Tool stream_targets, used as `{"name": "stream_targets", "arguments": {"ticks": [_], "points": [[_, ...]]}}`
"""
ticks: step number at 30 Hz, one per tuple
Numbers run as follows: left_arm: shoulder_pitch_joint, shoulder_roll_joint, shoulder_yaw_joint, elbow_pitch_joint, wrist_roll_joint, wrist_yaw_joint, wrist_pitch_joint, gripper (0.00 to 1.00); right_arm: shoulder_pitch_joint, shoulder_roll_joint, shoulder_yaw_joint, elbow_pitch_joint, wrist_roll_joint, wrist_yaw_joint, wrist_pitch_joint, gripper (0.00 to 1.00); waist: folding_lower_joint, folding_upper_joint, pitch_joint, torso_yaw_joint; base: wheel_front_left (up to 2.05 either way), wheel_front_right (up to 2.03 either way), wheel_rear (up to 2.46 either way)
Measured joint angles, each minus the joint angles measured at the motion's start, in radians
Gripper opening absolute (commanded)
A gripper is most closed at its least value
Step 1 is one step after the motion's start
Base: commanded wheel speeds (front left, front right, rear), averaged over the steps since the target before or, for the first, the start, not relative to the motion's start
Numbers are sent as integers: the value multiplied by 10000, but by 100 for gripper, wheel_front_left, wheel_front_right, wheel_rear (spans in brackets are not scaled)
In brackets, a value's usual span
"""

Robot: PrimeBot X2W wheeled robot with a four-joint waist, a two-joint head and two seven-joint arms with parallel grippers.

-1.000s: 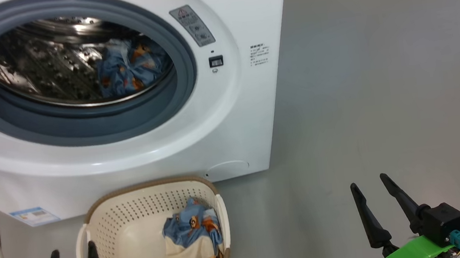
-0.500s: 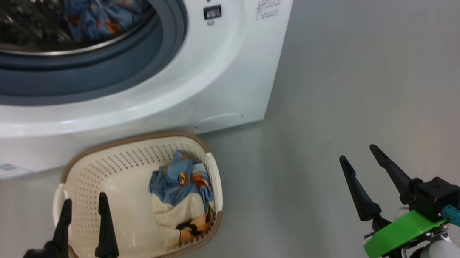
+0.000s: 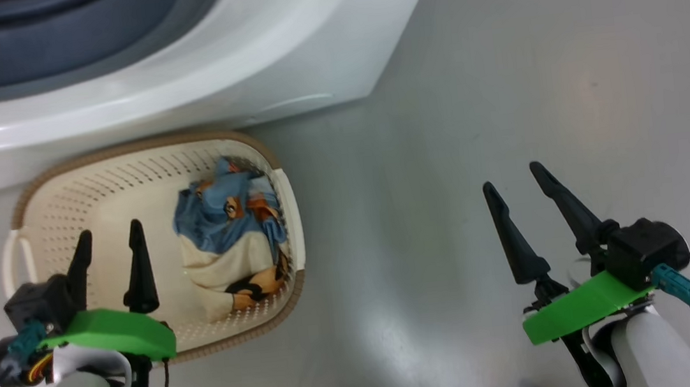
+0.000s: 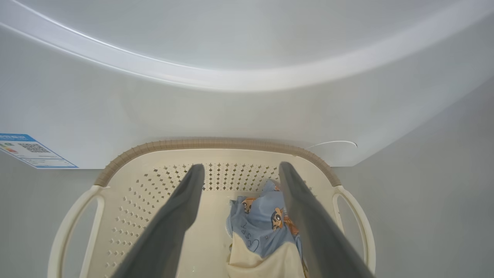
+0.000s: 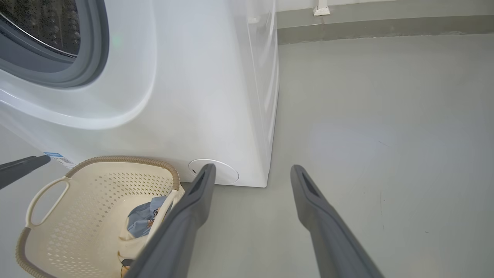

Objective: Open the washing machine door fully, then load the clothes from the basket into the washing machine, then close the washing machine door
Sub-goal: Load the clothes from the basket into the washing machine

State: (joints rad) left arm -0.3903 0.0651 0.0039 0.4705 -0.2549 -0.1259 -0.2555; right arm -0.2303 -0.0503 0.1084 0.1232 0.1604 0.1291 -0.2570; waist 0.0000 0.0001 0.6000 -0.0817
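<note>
Presently: basket, cream, on the floor just before the washing machine, handy for loading. Clothes bunched at its right end. Left gripper over the basket, fingers wide, empty, likely poised to pick. Right gripper wide, empty, aside over floor.

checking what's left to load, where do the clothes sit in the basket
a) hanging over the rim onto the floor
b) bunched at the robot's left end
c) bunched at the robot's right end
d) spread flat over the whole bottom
c: the head view shows the clothes heaped against the right end wall of the basket, with the rest of its cream bottom bare.
</note>
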Motion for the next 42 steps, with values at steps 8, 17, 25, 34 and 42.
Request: {"name": "stream_targets", "arguments": {"ticks": [8, 17, 25, 34, 42], "points": [[-1321, 282, -788, 2027, -800, -23, 2, 100, -371, -8, 144, -96, 15, 0, 0, 100, 0, -1, 974, -319, 0, 0, 0], [-2779, 1191, -2247, 3937, -2272, -33, 464, 100, -575, -6, 370, -230, 290, 0, 0, 100, 0, 0, 2127, -712, 0, 0, 0], [-3582, 1831, -3534, 4753, -2813, -33, 1164, 100, -637, -4, 453, -428, 642, -2, 0, 100, 0, 0, 2897, -1095, 0, 0, 0], [-4102, 2311, -4702, 4993, -3547, -33, 1499, 100, -639, 0, 598, -531, 897, -2, 0, 100, 0, 0, 3488, -1443, 0, 0, 0], [-4530, 2387, -5777, 4337, -4498, -33, 1478, 100, -637, 8, 752, -522, 993, 0, 0, 100, 1, 0, 3775, -1605, 0, 0, 0]]}}
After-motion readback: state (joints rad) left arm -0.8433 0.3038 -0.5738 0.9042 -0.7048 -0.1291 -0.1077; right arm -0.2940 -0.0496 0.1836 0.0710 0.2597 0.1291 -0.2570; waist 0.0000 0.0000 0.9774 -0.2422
